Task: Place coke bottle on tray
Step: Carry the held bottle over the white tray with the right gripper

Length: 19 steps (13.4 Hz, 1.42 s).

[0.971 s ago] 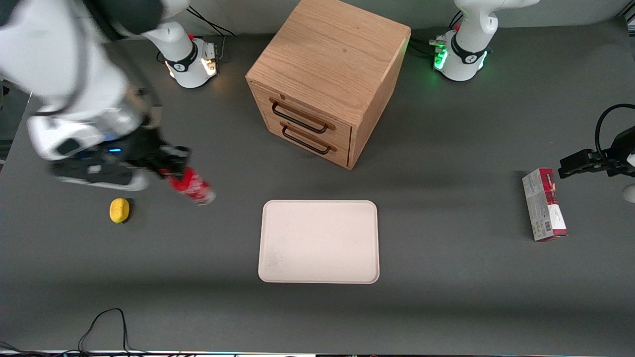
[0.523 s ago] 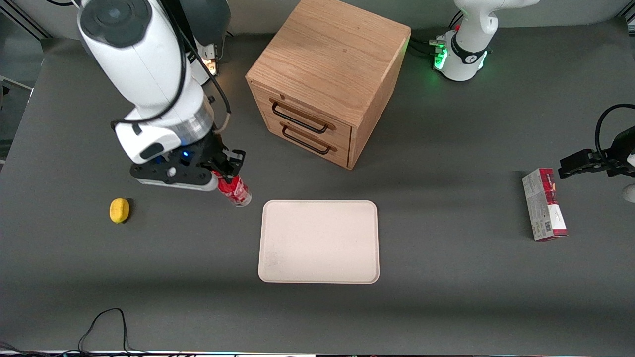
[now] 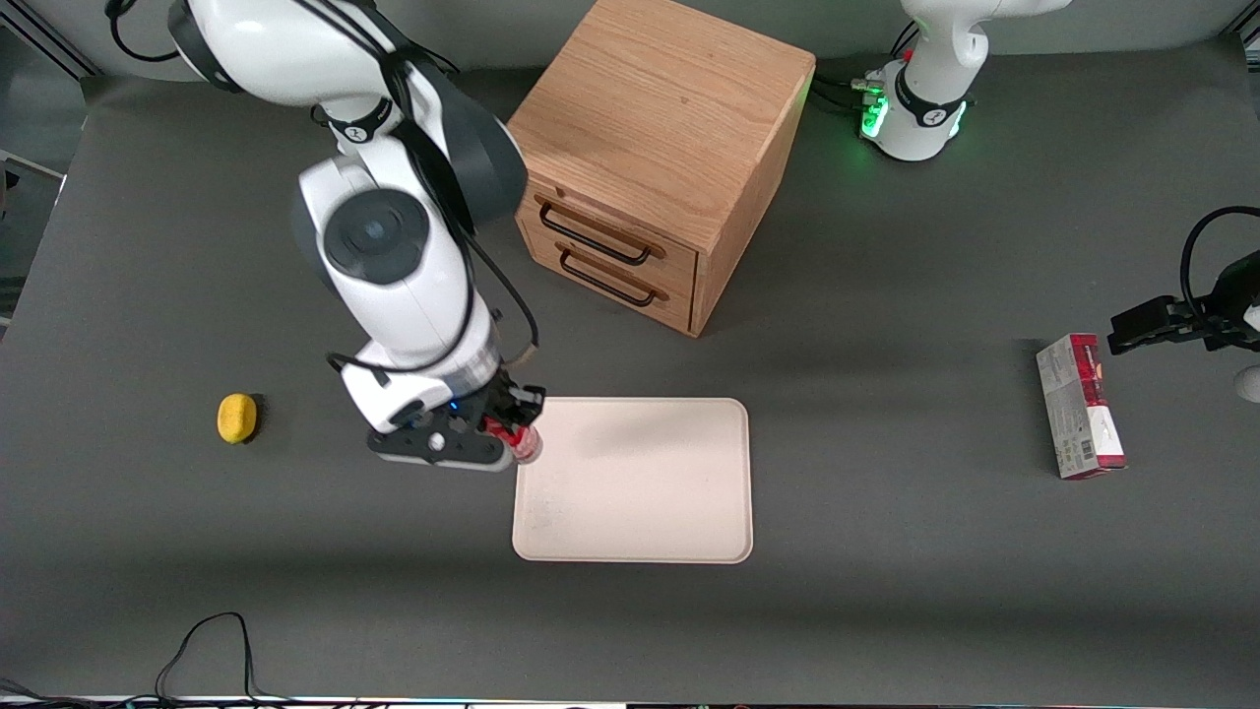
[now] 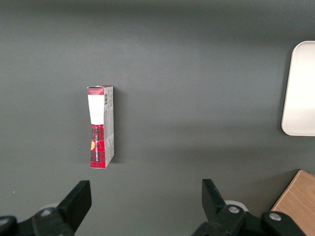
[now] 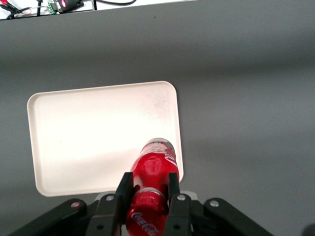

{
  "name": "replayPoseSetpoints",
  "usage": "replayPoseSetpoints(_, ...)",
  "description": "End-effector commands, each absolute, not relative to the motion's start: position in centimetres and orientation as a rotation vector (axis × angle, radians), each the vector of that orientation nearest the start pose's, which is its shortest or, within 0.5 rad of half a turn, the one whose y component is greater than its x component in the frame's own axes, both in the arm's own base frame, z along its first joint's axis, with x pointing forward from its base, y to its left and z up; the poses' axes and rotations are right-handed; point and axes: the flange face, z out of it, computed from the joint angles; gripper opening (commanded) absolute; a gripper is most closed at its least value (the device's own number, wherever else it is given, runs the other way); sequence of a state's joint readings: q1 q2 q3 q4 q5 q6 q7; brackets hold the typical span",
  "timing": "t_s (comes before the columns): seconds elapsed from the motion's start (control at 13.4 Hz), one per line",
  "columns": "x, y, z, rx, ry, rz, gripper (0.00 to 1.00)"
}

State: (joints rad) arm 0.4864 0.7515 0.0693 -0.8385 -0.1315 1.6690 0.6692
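Note:
My right gripper is shut on the coke bottle, pinching its neck just below the red cap. The bottle hangs base-down in the air, red label showing. It hovers over the edge of the cream-white tray that faces the working arm's end of the table. The tray lies flat on the grey table with nothing on it.
A wooden two-drawer cabinet stands farther from the front camera than the tray. A yellow lemon lies toward the working arm's end. A red-and-grey carton lies toward the parked arm's end. A black cable loops at the table's near edge.
My gripper has carried the bottle from beside the lemon toward the tray, arriving over the tray's edge. The bottle has swung from tilted to hanging nearly upright.

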Motion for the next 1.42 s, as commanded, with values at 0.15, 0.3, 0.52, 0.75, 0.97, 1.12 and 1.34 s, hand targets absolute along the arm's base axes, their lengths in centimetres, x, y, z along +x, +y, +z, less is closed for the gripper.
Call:
replayPoseSetpoints(0.15, 68.2, 37.6, 40.7, -3.164, 0.174, -0.206, 0.06)
replayPoseSetpoints(0.3, 68.6, 37.8, 37.5, -3.16, 0.161, -0.219, 0.06)
replayPoseSetpoints(0.52, 69.4, 37.2, 34.8, -3.156, 0.167, -0.235, 0.06)
replayPoseSetpoints(0.75, 70.3, 36.3, 33.8, -3.145, 0.187, -0.259, 0.06)
replayPoseSetpoints(0.97, 70.4, 36.4, 32.7, -3.144, 0.184, -0.258, 0.07)
replayPoseSetpoints(1.12, 70.5, 36.4, 32.0, -3.145, 0.183, -0.255, 0.13)
replayPoseSetpoints(1.34, 70.5, 36.4, 32.0, -3.144, 0.183, -0.257, 1.0)
